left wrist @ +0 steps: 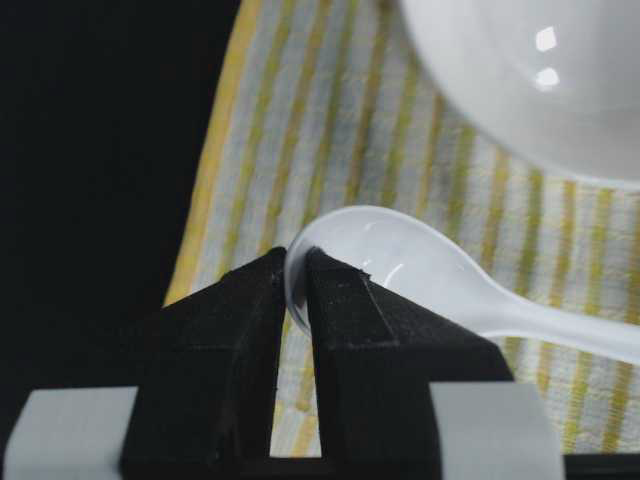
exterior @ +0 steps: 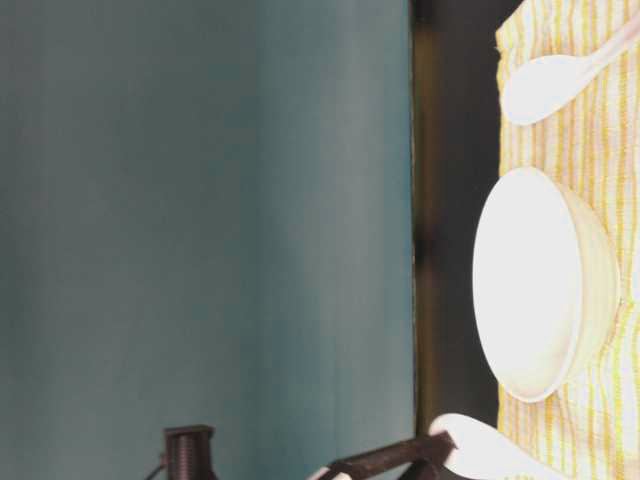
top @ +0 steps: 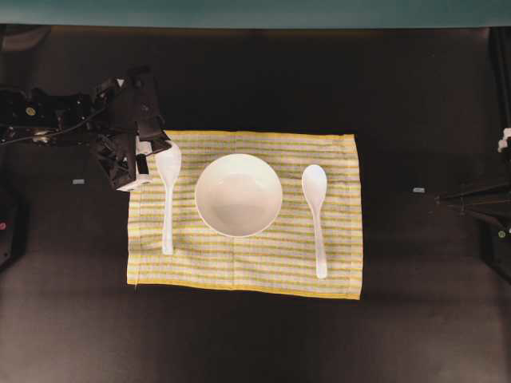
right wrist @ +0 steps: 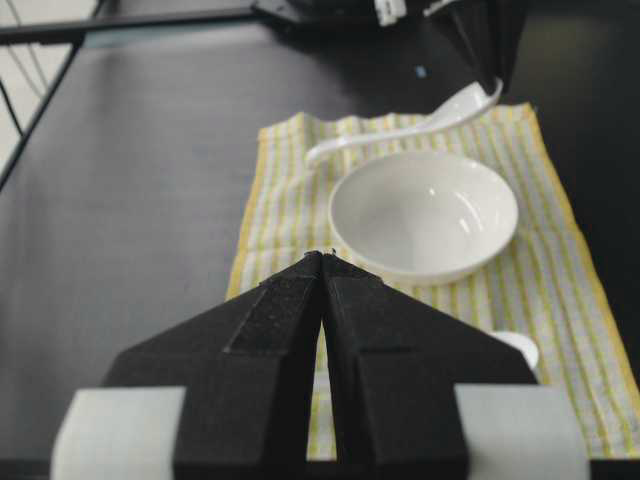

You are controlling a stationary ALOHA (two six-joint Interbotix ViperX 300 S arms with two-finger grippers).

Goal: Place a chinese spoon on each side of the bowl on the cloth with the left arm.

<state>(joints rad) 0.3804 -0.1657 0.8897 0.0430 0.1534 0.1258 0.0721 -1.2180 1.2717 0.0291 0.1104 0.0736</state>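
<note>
The left gripper [left wrist: 296,268] pinches the rim of the left spoon [top: 168,191]'s glossy scoop (jaws nearly together). That spoon is held lengthwise, its scoop raised above the striped woven cloth [top: 335,263], handle toward the near hem, beside the round white bowl [top: 239,195]. The right spoon [top: 316,215] lies parallel. The right gripper [right wrist: 322,262] is closed, empty.

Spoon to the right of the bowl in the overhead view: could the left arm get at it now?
Probably not yet: the left gripper fingers are shut on the other spoon, and the bowl sits between.
</note>
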